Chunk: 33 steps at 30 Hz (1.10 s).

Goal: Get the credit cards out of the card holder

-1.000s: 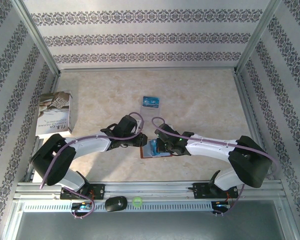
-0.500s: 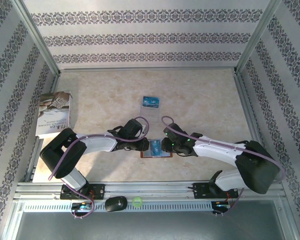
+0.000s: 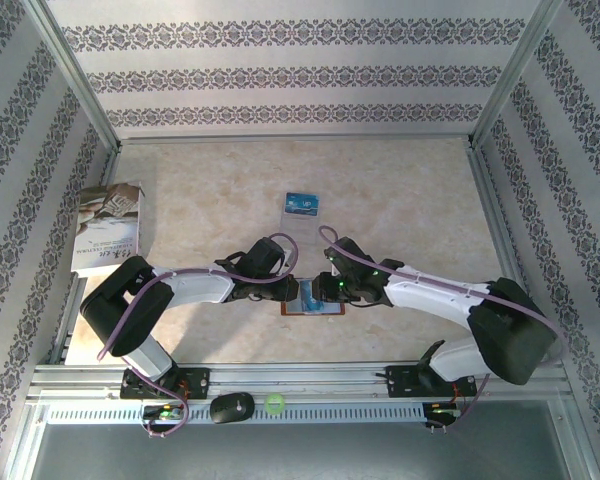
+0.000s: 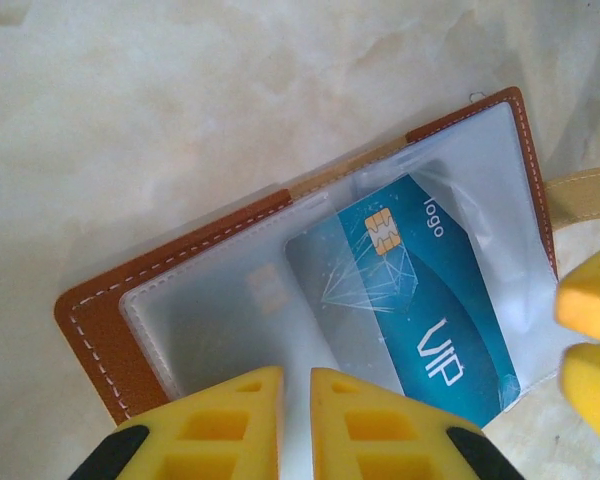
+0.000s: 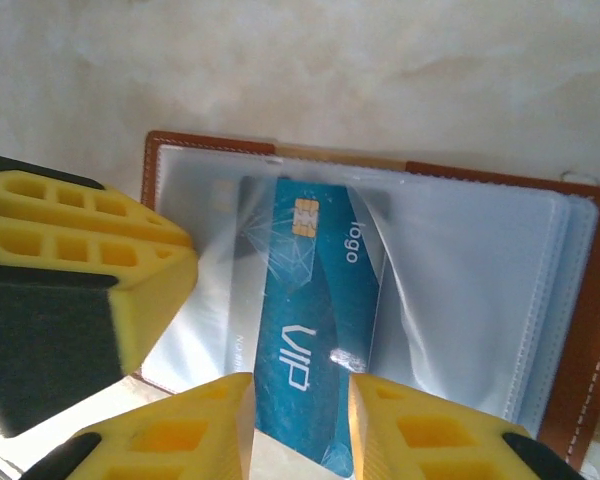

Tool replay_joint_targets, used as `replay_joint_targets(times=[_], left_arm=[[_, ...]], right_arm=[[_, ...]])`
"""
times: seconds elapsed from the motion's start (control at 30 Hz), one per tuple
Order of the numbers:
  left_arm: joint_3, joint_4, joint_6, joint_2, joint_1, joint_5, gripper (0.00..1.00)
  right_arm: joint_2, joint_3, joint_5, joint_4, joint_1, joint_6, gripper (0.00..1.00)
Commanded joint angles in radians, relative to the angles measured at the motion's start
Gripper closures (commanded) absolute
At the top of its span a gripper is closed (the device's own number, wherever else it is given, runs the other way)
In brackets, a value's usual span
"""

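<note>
**A:** Left wrist view first: your left gripper [image 4: 287, 388] has its fingers drawn almost together on the near edge of the card holder [image 4: 98, 322]. The holder lies open and flat on the table [image 4: 180, 110], just ahead of the arm bases. What's new?

**B:** The right side. Your right gripper [image 5: 300, 392] has just opened. Its fingers now stand apart, astride the end of the blue card [image 5: 310, 300] that pokes out of the clear sleeve. I can't tell whether they touch it.

**A:** So the card isn't out?

**B:** No. Most of it sits inside the sleeve, chip end deepest. I'd say you let go to re-grip. You'd close on the free end and draw it back toward the right arm while the left pins the holder.

**A:** Anything else moved?

**B:** From above, your left wrist has moved a little; the holder has barely shifted. Farther out, the other blue card [image 3: 303, 203] on its pale sheet [image 3: 302, 223] hasn't moved. Neither has the booklet [image 3: 108, 228] by the left wall.
</note>
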Motion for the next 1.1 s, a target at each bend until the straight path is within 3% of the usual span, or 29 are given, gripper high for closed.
replay_joint_targets(times=[0.0, 0.67, 1.07], left_arm=[[-0.014, 0.007, 0.017, 0.016, 0.015, -0.001, 0.84], [-0.015, 0.016, 0.016, 0.019, 0.016, 0.006, 0.85], [-0.016, 0.039, 0.01, 0.034, 0.015, 0.027, 0.88]], right_arm=[[0.016, -0.022, -0.02, 0.008, -0.004, 0.025, 0.71], [0.093, -0.03, -0.069, 0.066, 0.013, 0.051, 0.74], [0.115, -0.05, -0.129, 0.162, 0.007, 0.093, 0.86]])
